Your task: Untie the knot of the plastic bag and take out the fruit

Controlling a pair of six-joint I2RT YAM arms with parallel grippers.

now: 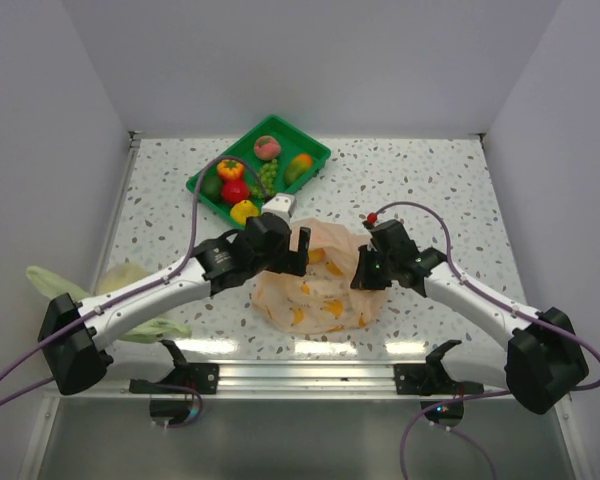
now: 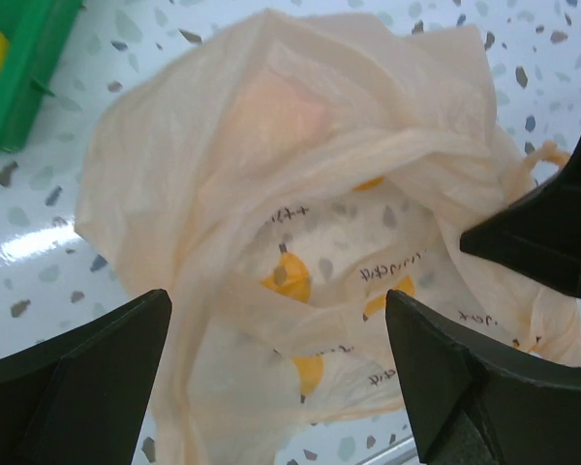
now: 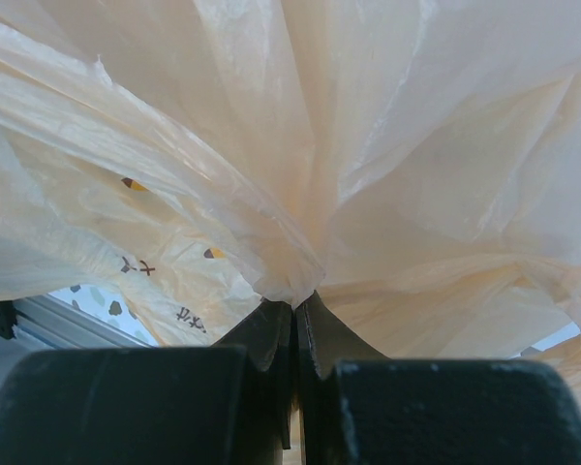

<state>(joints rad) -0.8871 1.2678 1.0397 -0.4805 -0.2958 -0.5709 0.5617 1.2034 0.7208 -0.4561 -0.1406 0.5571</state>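
The plastic bag (image 1: 318,292) lies crumpled on the speckled table (image 1: 435,190), near the front edge and between the two arms. Its pale orange film is thin and creased, with small orange-yellow prints showing through.

The right tool (image 3: 295,308) is clamped shut on a gathered pinch of the plastic bag's film, and the film fans out upward from the jaws. Whether that pinch is the tied neck itself cannot be told. From above, the right tool (image 1: 363,272) sits at the bag's right edge.

The left tool (image 2: 277,315) stands wide open above the bag and grips nothing, with one dark finger on each side of the folds. From above, it (image 1: 302,250) hangs over the bag's upper left corner. In the left wrist view the bag's folds part into a loose hollow, and a faint peach blush shows through the upper film — what it is cannot be told.

The fruit (image 1: 236,191) lies in a green tray (image 1: 318,152) at the back of the table, well apart from the bag — red, yellow, orange, peach-pink and dark green pieces with a grape bunch among them.

A yellow-green bag (image 1: 130,282) lies at the left, partly under the left arm
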